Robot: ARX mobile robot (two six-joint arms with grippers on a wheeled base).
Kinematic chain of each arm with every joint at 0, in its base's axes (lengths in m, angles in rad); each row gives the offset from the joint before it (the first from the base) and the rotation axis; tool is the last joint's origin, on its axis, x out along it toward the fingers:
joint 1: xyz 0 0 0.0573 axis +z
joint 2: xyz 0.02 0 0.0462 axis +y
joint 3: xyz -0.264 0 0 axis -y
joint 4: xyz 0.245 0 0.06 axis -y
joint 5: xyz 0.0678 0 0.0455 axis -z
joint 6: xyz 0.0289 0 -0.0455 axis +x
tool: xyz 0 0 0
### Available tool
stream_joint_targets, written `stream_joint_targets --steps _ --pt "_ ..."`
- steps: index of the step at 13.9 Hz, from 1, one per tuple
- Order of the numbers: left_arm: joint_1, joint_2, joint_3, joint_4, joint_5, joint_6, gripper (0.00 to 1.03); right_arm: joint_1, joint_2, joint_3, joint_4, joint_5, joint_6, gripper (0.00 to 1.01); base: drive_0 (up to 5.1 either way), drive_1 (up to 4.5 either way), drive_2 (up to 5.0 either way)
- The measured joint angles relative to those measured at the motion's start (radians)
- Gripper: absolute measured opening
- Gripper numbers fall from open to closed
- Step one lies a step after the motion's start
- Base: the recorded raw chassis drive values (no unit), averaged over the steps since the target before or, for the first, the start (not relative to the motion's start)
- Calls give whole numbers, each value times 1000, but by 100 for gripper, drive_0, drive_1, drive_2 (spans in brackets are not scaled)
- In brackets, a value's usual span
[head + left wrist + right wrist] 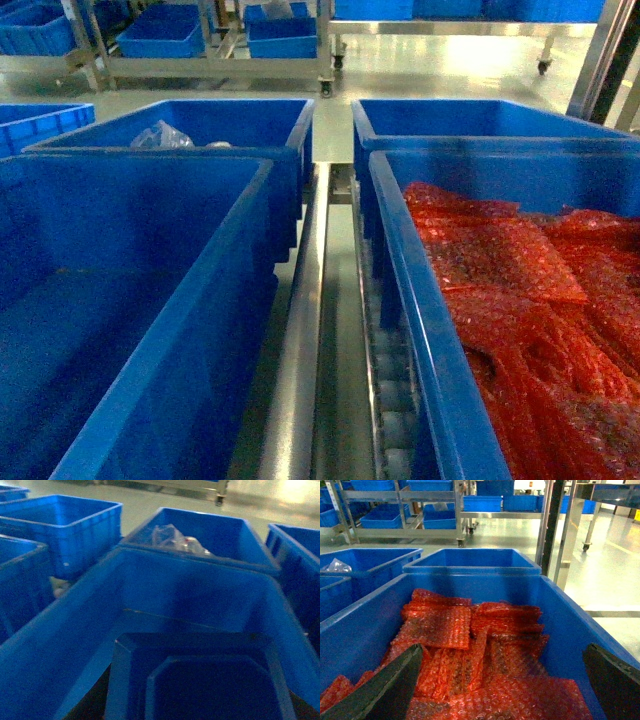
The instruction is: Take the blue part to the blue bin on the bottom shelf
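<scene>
From my head camera I look down on the blue bin point(130, 300) at lower left, deep and smooth-walled, its floor bare as far as I can see; beside it on the right, across a steel rail point(300, 340) and a strip of small rollers point(385, 400), sits the crate of red packets point(420, 300), its crinkly red packets point(530, 300) heaped inside; neither gripper shows in this view. On the right wrist camera the right gripper point(502, 690) hangs over that crate with its two dark fingers point(385, 690) spread wide, one at each lower corner of the picture, nothing between them but the packets below; whether the tips touch the packets I cannot tell. On the left wrist camera I see the blue bin point(60, 645) from above, and low in the picture a dark blue stepped shape point(200, 680), blurred, which may be a blue part or part of the bin floor; I cannot tell which; the left gripper's dark fingertips show at the bottom edge, one on either side of that shape. Behind the blue bin a second crate point(210, 125) holds a clear plastic bag point(160, 135); farther back, steel racks point(215, 68) on casters carry more blue crates.
</scene>
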Motion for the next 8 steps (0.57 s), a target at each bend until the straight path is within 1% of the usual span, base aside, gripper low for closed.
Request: stream_joint_targets --steps 1,2,3,5,8 --pt "34 135 39 88 109 -16 49 0 0 0 0 0 0 98 0 0 0" --pt "54 230 64 136 184 -38 60 0 0 0 0 0 0 98 0 0 0" --pt "54 296 70 133 194 -42 73 0 0 0 0 0 0 98 0 0 0" --pt "54 291 64 141 195 -50 98 0 0 0 1 0 0 98 0 0 0" --pt "55 289 64 137 195 -57 98 0 0 0 0 0 0 98 0 0 0"
